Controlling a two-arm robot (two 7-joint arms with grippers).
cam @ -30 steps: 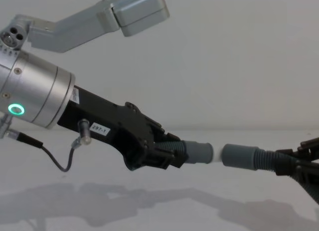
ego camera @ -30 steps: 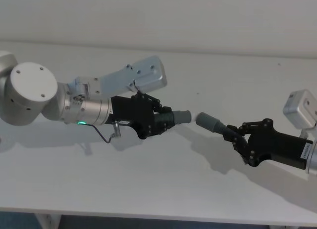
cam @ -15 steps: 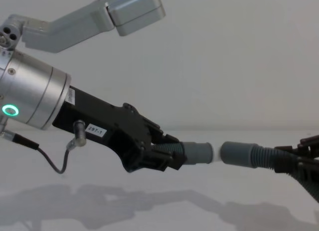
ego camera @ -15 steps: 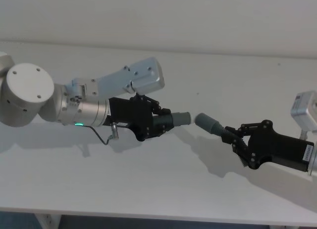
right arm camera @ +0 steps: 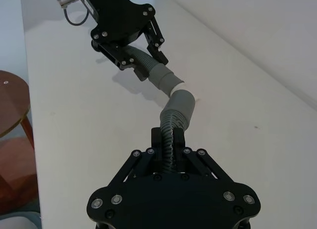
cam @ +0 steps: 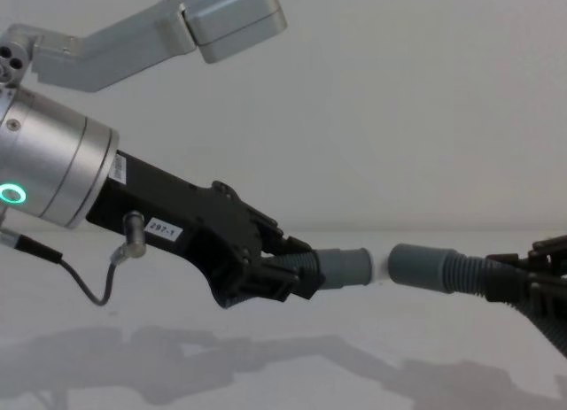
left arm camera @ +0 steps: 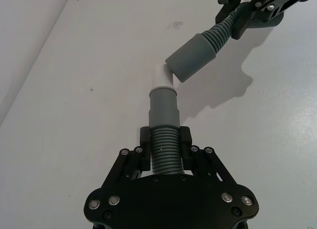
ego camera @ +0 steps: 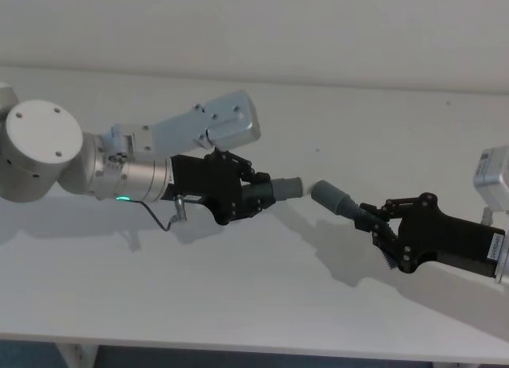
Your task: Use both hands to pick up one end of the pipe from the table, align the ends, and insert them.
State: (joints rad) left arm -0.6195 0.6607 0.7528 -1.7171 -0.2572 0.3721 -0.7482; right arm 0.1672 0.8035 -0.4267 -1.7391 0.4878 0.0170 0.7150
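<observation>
Both pipe pieces hang above the table (ego camera: 238,304), cuff to cuff. My left gripper (ego camera: 256,195) is shut on the ribbed part of one piece (left arm camera: 165,155). That piece's grey cuff (cam: 344,268) has a white tip (left arm camera: 162,79). My right gripper (ego camera: 380,223) is shut on the ribs of the other piece (right arm camera: 172,129), whose cuff (cam: 421,266) faces the tip. In the left wrist view the tip meets the rim of the other cuff (left arm camera: 193,57) at an angle, off-axis. The right wrist view shows the same bend between the two cuffs (right arm camera: 179,106).
The white table runs back to a plain wall. A thin cable (ego camera: 163,221) loops under my left wrist. A round wooden stool (right arm camera: 12,103) stands beside the table's end in the right wrist view.
Both grippers have shifted slightly to the left with their pieces. The gap between the right cuff and the white tip is about the same.
</observation>
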